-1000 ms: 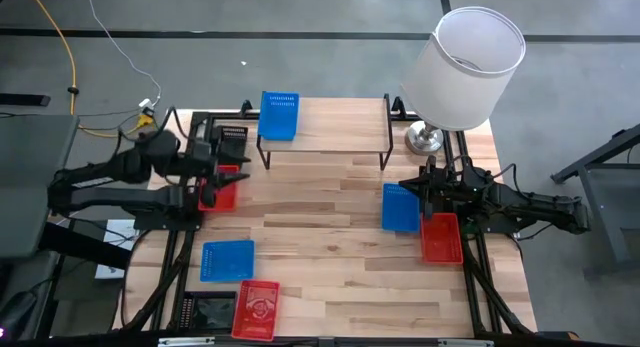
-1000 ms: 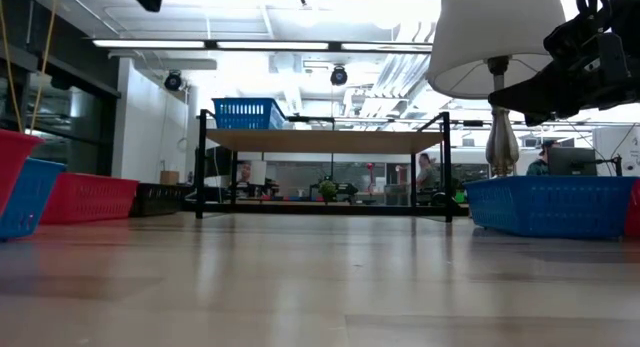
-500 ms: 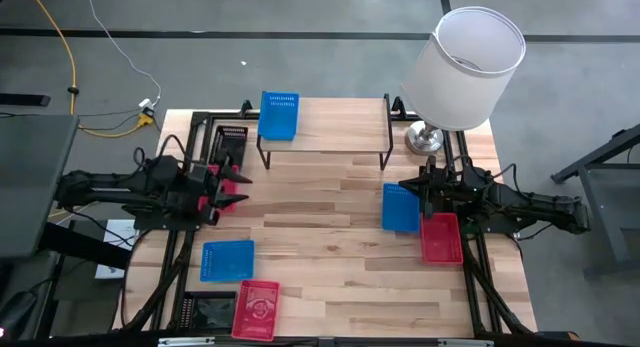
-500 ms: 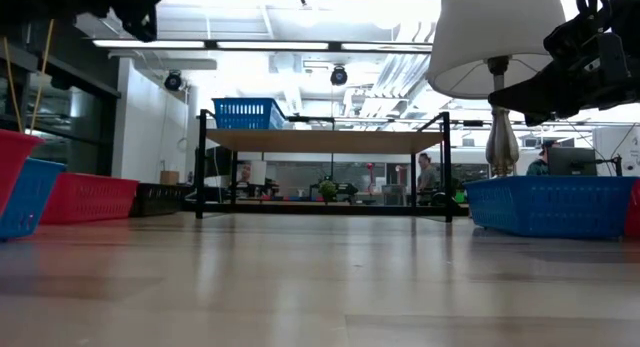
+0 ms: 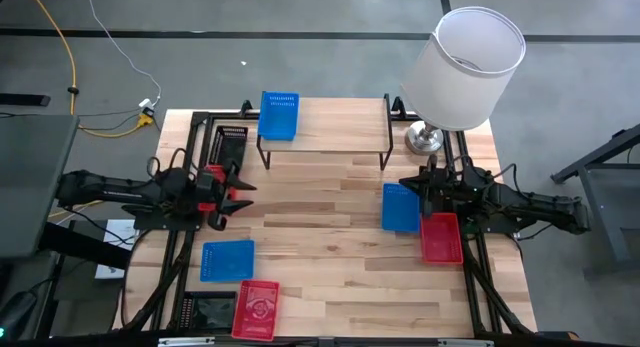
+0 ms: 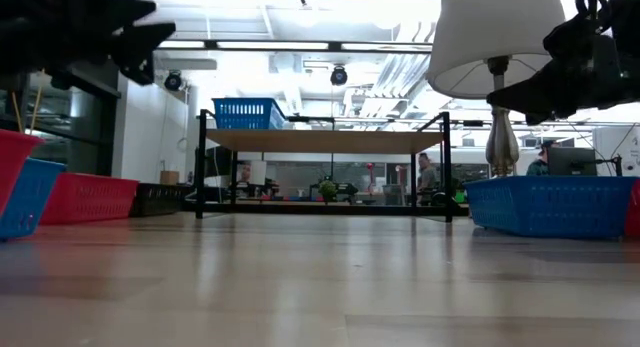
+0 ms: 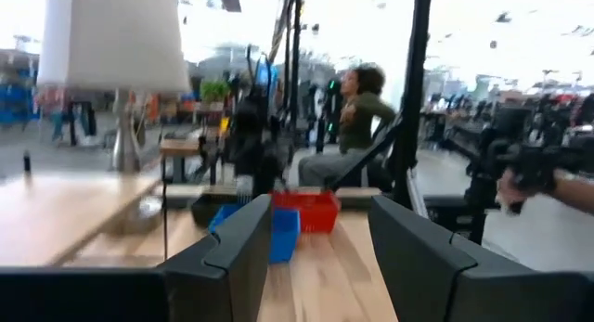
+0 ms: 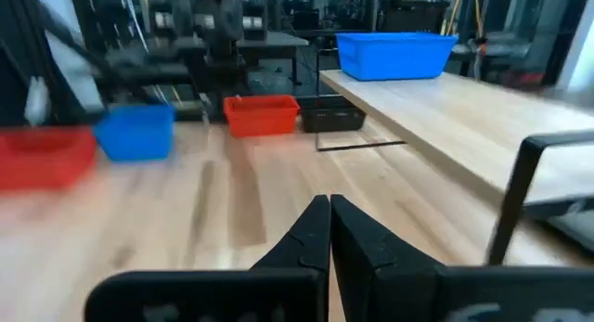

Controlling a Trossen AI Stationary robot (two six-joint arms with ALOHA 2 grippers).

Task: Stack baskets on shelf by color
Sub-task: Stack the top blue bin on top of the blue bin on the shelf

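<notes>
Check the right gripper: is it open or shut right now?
Shut. In the right wrist view the right gripper's two dark fingers press together with no gap, nothing between them, above the table.

You have the low wood-topped shelf (image 5: 323, 122) at the table's far edge, one blue mesh basket (image 5: 279, 115) on its left end, the white-shaded lamp (image 5: 462, 72) to its right.

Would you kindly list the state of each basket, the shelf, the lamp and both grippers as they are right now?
left gripper: open, empty, above the table just right of the red basket at the table's left edge.
right gripper: shut, empty, beside the right blue basket.
shelf: upright, holding one blue basket.
right blue basket: on the table.
right red basket: on the table.
black basket: on the table beside the shelf.
lamp: upright.
</notes>
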